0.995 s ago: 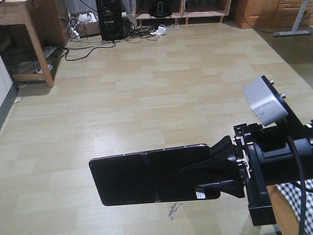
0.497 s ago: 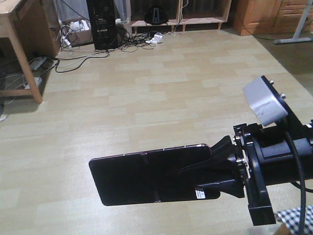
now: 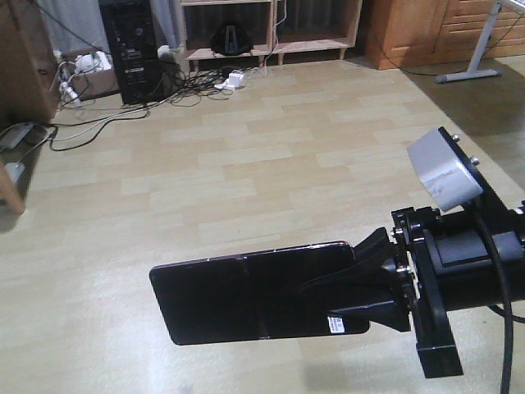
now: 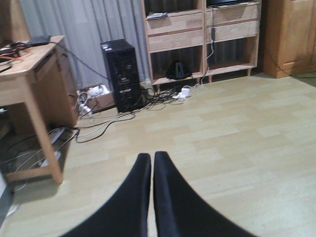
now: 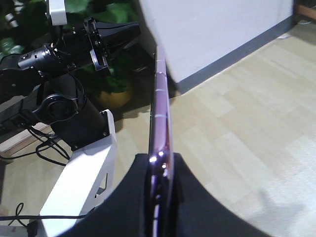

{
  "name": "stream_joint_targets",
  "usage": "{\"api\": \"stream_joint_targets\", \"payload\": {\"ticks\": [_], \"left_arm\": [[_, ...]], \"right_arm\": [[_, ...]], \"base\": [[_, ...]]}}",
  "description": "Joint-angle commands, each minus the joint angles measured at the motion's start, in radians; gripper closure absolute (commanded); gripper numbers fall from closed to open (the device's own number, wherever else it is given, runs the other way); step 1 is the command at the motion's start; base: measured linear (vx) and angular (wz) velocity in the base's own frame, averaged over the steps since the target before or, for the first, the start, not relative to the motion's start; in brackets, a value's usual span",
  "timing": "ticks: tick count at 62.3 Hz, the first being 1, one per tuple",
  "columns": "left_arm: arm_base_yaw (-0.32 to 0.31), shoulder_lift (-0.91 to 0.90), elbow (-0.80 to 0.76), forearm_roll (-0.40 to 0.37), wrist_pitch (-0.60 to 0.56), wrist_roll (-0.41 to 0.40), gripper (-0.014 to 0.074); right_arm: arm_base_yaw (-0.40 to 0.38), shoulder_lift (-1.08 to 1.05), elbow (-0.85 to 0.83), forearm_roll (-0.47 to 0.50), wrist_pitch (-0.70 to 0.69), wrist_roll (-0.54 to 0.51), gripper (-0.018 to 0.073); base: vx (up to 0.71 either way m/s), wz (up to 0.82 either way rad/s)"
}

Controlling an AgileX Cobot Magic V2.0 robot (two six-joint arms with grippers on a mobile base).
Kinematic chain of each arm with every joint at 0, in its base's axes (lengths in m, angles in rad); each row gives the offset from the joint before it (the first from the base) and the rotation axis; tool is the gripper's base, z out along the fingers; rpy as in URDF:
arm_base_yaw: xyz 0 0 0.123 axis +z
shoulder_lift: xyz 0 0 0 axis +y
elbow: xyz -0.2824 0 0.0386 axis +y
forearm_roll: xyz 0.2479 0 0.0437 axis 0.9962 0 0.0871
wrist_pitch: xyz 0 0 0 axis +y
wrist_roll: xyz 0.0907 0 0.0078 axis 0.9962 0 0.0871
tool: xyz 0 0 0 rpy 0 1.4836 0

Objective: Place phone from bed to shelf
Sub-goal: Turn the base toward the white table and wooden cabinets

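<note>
The phone (image 3: 254, 297), a glossy black slab with a centre crease and a small white sticker, hangs level over the floor. My right gripper (image 3: 362, 283) is shut on its right end. In the right wrist view the phone (image 5: 161, 111) shows edge-on, pinkish metal, clamped by my right gripper (image 5: 161, 159). My left gripper (image 4: 151, 156) is shut with nothing in it, above the floor. The shelf (image 3: 271, 29) is a pale wooden unit with open compartments at the far wall, also seen as the shelf (image 4: 177, 37) in the left wrist view. The bed is out of view.
A black computer tower (image 3: 127, 49) and tangled cables (image 3: 164, 86) sit on the floor left of the shelf. A wooden desk (image 4: 29, 84) stands at the left, an orange-brown cabinet (image 3: 410, 33) at the right. A potted plant (image 5: 116, 86) and the white robot base (image 5: 84, 187) lie behind.
The room has slid left and down in the front view, bringing the shelf nearer centre. The checked cloth at the lower right has left the frame. The phone stays fixed in the right gripper.
</note>
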Motion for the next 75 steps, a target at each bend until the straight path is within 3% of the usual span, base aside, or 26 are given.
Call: {"api": "stream_joint_targets", "payload": {"ticks": [1, 75], "left_arm": [[-0.004, -0.013, -0.021, -0.009, -0.072, -0.006, 0.0595], [-0.004, -0.013, -0.021, -0.009, -0.072, -0.006, 0.0595]], "right_arm": [[-0.001, -0.023, -0.026, 0.089, 0.078, -0.008, 0.0561], [-0.001, -0.023, -0.026, 0.089, 0.078, -0.008, 0.0561]], "base": [[0.41, -0.18], [0.41, -0.15]]}}
